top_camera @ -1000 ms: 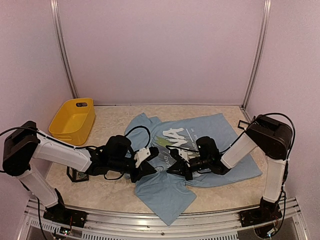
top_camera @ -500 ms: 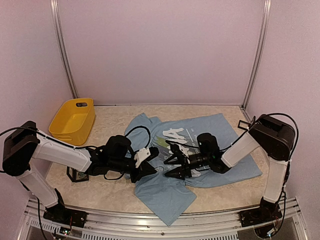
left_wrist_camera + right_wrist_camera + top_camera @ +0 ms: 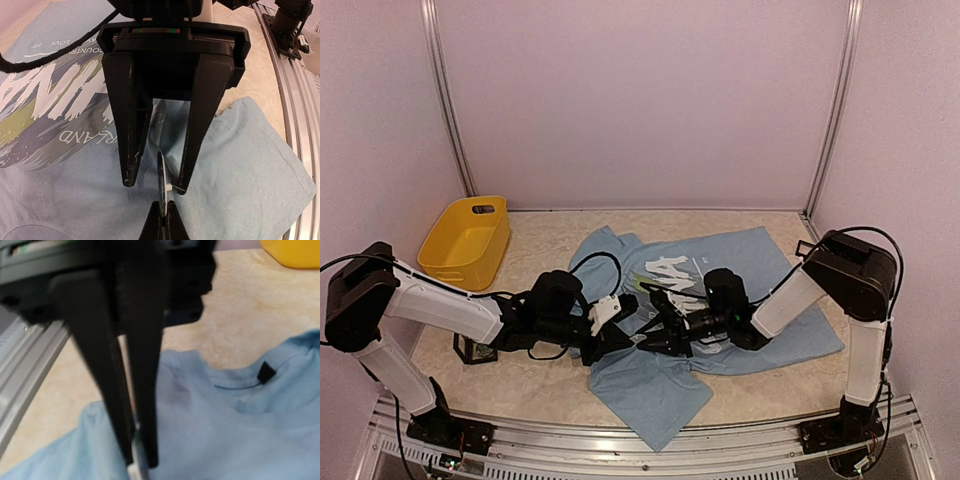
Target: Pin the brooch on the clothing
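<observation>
The clothing (image 3: 750, 270), a light blue T-shirt with white lettering, lies rumpled on the table between my arms. My left gripper (image 3: 163, 216) is shut on the lower edge of the brooch (image 3: 161, 172), a thin disc held upright and edge-on above the shirt (image 3: 240, 150). A small white stub sticks out of the disc's right side. My right gripper (image 3: 155, 186) comes from the far side, open, with one finger on each side of the brooch; its right finger touches the stub. In the top view the two grippers, left (image 3: 623, 335) and right (image 3: 648, 335), meet tip to tip. The right wrist view shows the left gripper (image 3: 140, 462) and the brooch (image 3: 134, 472).
A yellow bin (image 3: 468, 240) stands at the back left. A small dark box (image 3: 475, 350) sits under the left arm. A black frame-like item (image 3: 807, 248) lies by the shirt's far right corner. The metal rail (image 3: 300, 100) runs along the table's near edge.
The right gripper opened and slid left toward the left gripper; its fingers now straddle the brooch and stand narrower than half a second ago. The left arm has held still.
</observation>
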`<control>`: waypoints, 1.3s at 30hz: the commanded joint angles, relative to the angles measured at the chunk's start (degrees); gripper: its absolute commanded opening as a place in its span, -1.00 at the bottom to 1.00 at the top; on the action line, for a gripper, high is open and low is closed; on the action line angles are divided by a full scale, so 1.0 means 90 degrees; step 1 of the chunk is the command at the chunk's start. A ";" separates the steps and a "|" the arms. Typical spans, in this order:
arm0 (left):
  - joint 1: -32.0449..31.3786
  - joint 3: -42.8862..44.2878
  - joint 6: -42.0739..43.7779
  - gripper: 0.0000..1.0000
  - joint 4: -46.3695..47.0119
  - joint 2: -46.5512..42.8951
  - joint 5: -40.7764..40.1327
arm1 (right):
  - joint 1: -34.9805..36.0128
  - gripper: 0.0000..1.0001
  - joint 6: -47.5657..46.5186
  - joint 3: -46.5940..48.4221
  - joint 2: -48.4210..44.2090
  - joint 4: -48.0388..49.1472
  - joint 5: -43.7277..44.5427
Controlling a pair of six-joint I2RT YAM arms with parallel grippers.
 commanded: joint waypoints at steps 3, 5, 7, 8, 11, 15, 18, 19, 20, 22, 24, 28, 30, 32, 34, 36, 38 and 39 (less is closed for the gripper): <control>-0.0043 0.0068 0.0108 -1.00 0.0005 -0.0128 0.0141 | 0.0041 -0.52 -0.0055 0.0236 0.0186 -0.0005 0.0121; -0.0044 0.0066 0.0117 -1.00 0.0004 -0.0135 0.0154 | 0.0041 -0.53 -0.0032 0.0277 0.0186 -0.0048 0.0204; -0.0037 0.0067 0.0117 -1.00 0.0004 -0.0147 0.0168 | 0.0041 -0.54 0.0036 0.0344 0.0196 -0.0167 0.0315; -0.0042 0.0066 0.0117 -1.00 0.0005 -0.0140 0.0180 | 0.0041 -0.54 0.0091 0.0366 0.0200 -0.0186 0.0348; -0.0042 0.0066 0.0127 -1.00 0.0014 -0.0140 0.0200 | 0.0035 -0.53 0.0277 0.0397 0.0193 -0.0199 0.0570; -0.0042 0.0056 0.0125 -1.00 0.0004 -0.0129 0.0230 | -0.0007 -0.52 0.0691 0.0418 0.0179 -0.0163 0.0937; -0.0042 0.0056 0.0136 -1.00 -0.0013 -0.0111 0.0225 | -0.0105 -0.55 0.1043 0.0372 0.0191 -0.0035 0.0998; -0.0042 0.0056 0.0137 -1.00 -0.0020 -0.0109 0.0223 | -0.0128 -0.56 0.1126 0.0344 0.0192 0.0009 0.1032; -0.0037 0.0056 0.0137 -1.00 -0.0024 -0.0114 0.0226 | -0.0157 -0.58 0.1194 0.0320 0.0191 0.0050 0.1056; -0.0042 0.0056 0.0146 -1.00 -0.0026 -0.0126 0.0231 | -0.0180 -0.61 0.1320 0.0274 0.0179 0.0150 0.1110; -0.0042 0.0056 0.0156 -1.00 -0.0043 -0.0114 0.0212 | -0.0203 -0.68 0.1428 0.0257 0.0181 0.0210 0.1143; -0.0028 0.0056 0.0147 -1.00 -0.0064 -0.0072 0.0189 | -0.0254 -0.74 0.1659 0.0164 0.0169 0.0449 0.1153; -0.0027 0.0038 0.0147 -1.00 -0.0064 -0.0088 0.0158 | -0.0287 -0.74 0.1726 0.0091 0.0157 0.0553 0.1139; -0.0009 0.0010 0.0155 -1.00 -0.0072 -0.0089 0.0103 | -0.0309 -0.75 0.1742 0.0023 0.0114 0.0576 0.1132; 0.0023 -0.0011 0.0166 -1.00 -0.0103 -0.0093 0.0020 | -0.0318 -0.73 0.1686 -0.0034 0.0066 0.0545 0.1115; 0.0046 -0.0031 0.0176 -1.00 -0.0104 -0.0089 -0.0018 | -0.0311 -0.71 0.1611 -0.0037 0.0046 0.0484 0.1036; 0.0055 -0.0032 0.0176 -1.00 -0.0109 -0.0089 -0.0029 | -0.0313 -0.68 0.1572 -0.0054 0.0013 0.0473 0.0966; 0.0055 -0.0027 0.0176 -1.00 -0.0106 -0.0096 -0.0034 | -0.0314 -0.68 0.1576 -0.0075 -0.0024 0.0491 0.0998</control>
